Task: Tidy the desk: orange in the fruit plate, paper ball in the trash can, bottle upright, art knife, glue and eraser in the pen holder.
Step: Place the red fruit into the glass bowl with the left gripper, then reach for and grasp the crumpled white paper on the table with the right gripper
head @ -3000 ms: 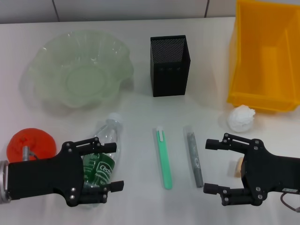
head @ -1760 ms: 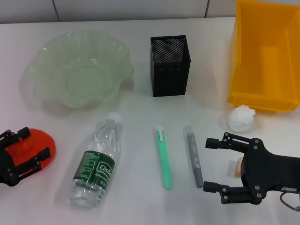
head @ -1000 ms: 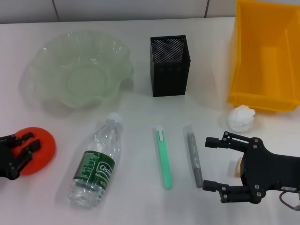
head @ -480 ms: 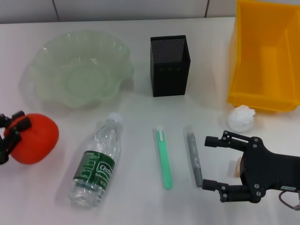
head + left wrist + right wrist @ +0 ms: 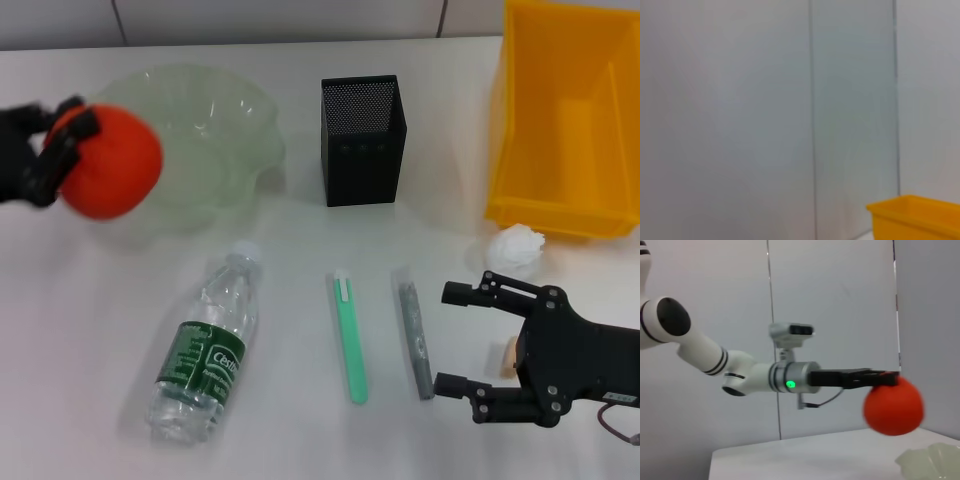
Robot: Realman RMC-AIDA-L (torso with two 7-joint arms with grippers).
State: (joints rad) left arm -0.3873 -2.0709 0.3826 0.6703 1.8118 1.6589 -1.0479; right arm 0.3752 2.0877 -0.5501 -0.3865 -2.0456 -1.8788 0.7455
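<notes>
One claw, your left gripper (image 5: pixel 62 150), is gripping the orange (image 5: pixel 110 176) above the fruit plate (image 5: pixel 225 150) rim, half cut off. Your right gripper (image 5: pixel 470 340) is gaping open far right of the plate, partly hiding the eraser (image 5: pixel 506 359).

You can read only one piece of text: white lettering on the dark green label of the bottle (image 5: pixel 207 350), which looks like "Cestbon", though the letters are small and run along the lying bottle. It lies well off to the left of the right gripper (image 5: pixel 460 340). Nothing else carries readable writing.
</notes>
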